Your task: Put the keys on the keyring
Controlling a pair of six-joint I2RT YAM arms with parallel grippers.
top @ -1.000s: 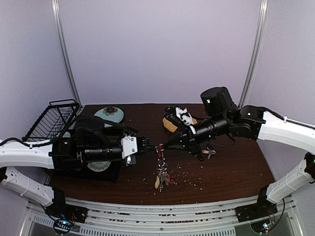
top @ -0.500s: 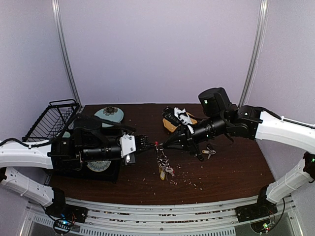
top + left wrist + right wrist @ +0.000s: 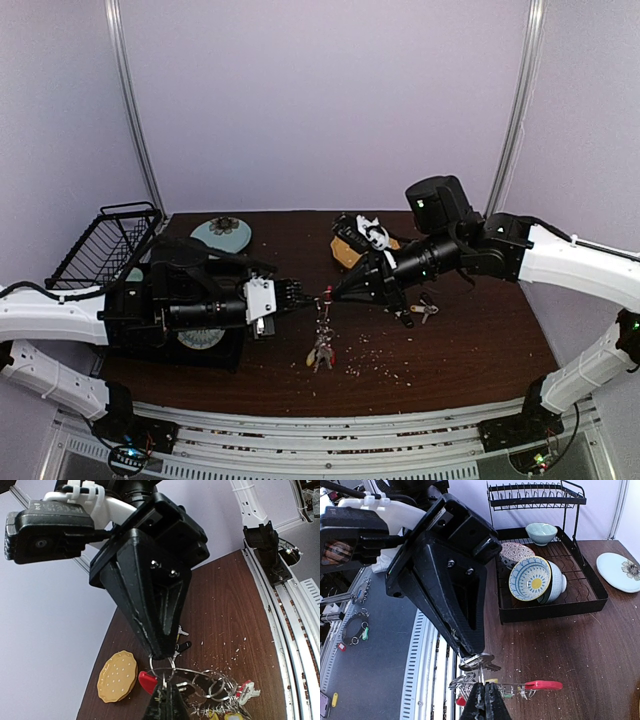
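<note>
Keyring (image 3: 322,338) pinched between left claw (image 3: 300,293), right claw (image 3: 338,291), tip-to-tip.

The left arm (image 3: 50,318), white-shelled with black joints, is extended low from the left, its forearm held level and pointed right. The right arm (image 3: 578,262), of like build, is reached in from the right, its black wrist angled down and leftward. The black two-finger left gripper (image 3: 304,293) and right gripper (image 3: 335,292) are brought tip to tip, near each other above mid-table. Both pairs of fingers are seen pressed together, no gap showing. Each is closed on the silvery chain-like keyring with a red section (image 3: 542,684), which is held off the surface.
</note>
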